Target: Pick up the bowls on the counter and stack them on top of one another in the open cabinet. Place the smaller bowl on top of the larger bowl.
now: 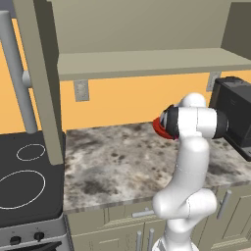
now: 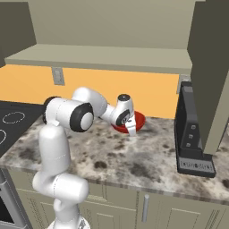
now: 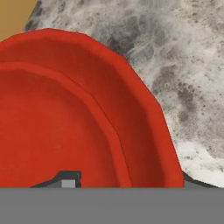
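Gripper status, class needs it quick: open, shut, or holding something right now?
Gripper: jaws straddle the rim of a red bowl on the counter; whether they grip it yet cannot be told.

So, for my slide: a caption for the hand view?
Gripper straddling the rim of a red bowl on the speckled counter.

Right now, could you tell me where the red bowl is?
The red bowl sits on the counter near the orange wall, under the gripper, left of the black appliance.

White arm (image 1: 191,162) — dark joints
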Controlling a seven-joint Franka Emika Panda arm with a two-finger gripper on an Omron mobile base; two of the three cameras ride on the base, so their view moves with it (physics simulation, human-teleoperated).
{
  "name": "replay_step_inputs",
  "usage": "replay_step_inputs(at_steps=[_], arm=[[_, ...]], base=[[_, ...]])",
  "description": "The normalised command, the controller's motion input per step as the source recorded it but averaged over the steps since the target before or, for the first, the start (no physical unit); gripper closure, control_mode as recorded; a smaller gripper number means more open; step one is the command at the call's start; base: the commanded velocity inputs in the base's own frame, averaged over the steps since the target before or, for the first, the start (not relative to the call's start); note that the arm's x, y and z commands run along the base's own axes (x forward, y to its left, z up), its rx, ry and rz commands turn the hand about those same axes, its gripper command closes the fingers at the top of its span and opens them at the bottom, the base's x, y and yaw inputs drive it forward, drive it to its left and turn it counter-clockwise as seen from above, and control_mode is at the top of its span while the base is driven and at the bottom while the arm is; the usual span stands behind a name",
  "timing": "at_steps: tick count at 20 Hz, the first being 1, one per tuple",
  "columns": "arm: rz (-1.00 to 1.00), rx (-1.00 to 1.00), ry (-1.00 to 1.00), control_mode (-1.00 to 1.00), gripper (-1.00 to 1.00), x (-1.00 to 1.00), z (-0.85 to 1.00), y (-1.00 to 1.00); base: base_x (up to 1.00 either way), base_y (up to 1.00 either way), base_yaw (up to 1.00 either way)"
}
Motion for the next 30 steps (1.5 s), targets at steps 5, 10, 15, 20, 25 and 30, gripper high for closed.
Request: replay_step_inputs(at_steps=[5,10,15,20,25,30], arm=[[0.0,0.0,0.02,-1.0,1.0,-0.05,0.09,0.0],[0.0,0.0,0.03,-1.0,1.0,-0.2,0.32,0.0],[0.02,0.0,0.05,-1.0,1.0,-0.33,0.37,0.0],[0.05,0.0,0.04,-1.0,1.0,-0.43,0.37,0.02],[0.06,0.0,0.0,-1.0,1.0,-0.5,0.37,0.05],[0.07,0.01,0.0,-1.0,1.0,-0.6,0.36,0.09]], base=[[0.0,0.0,0.0],[0.0,0.0,0.0],[0.0,0.0,0.0],[0.0,0.0,0.0],[0.0,0.0,0.0],[0.0,0.0,0.0]])
